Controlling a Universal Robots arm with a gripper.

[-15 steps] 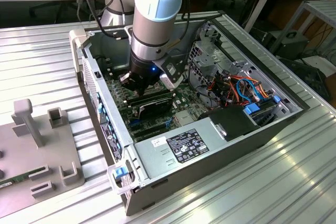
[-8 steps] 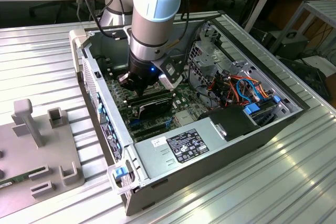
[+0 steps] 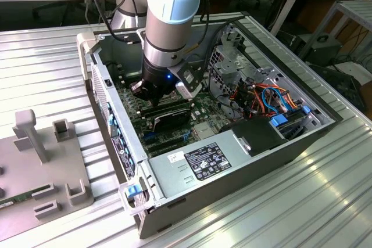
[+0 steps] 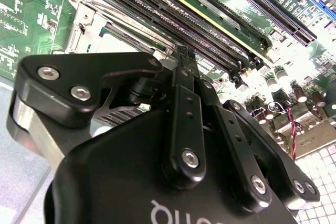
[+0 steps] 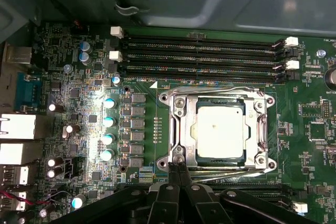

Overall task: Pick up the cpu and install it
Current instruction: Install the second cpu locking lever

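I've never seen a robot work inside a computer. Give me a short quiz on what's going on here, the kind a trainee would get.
1. True or false: the cpu sits inside the socket's metal frame on the motherboard.
2. The fingers are: A) spread wide open; B) shut together with nothing between them, next to the frame's edge; C) clamped on a memory stick.
3. Fill in: in the exterior view, the arm reaches down into an open ____.

Key: 1 true; 2 B; 3 computer case.
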